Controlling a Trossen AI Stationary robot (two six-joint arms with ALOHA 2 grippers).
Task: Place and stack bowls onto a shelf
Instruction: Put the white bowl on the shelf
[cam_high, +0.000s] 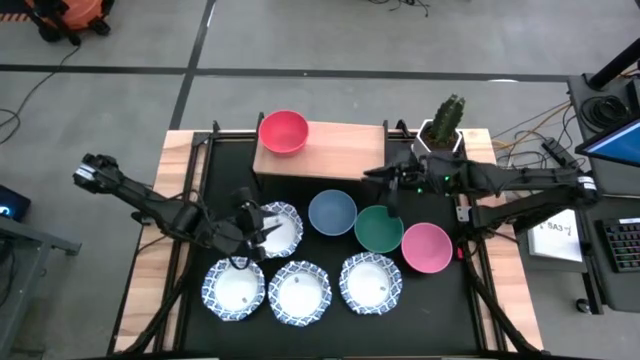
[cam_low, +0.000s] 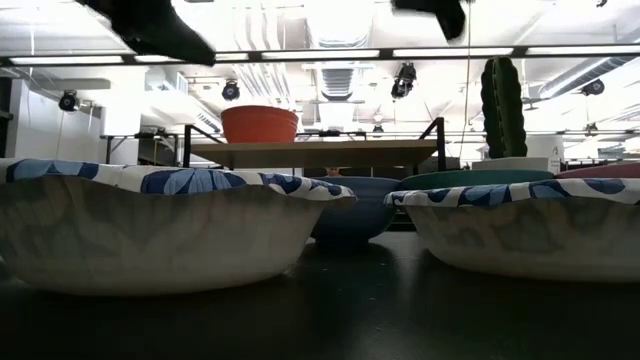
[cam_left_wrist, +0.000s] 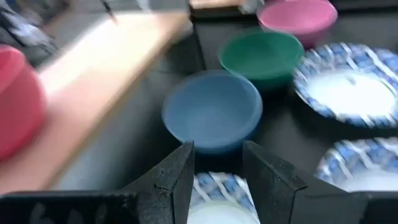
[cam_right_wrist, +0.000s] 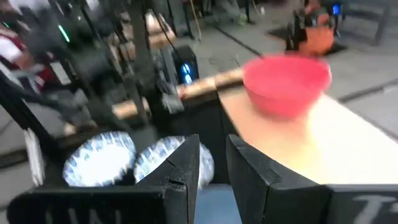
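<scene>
One bowl of eight is shelved: the smooth red bowl (cam_high: 283, 131) sits at the nine o'clock end of the pale wood shelf (cam_high: 335, 152). Seven wait on the black tabletop (cam_high: 330, 325).

The left gripper (cam_high: 262, 228) hovers over a scalloped blue-patterned bowl (cam_high: 281, 228), fingers parted, holding nothing. Three similar bowls line the six o'clock edge. Glossy blue (cam_high: 332, 212), green (cam_high: 379, 228) and pink (cam_high: 426, 247) bowls run toward three o'clock. The right gripper (cam_high: 384, 174), fingers slightly apart and empty, hangs near the shelf's three o'clock end.
</scene>
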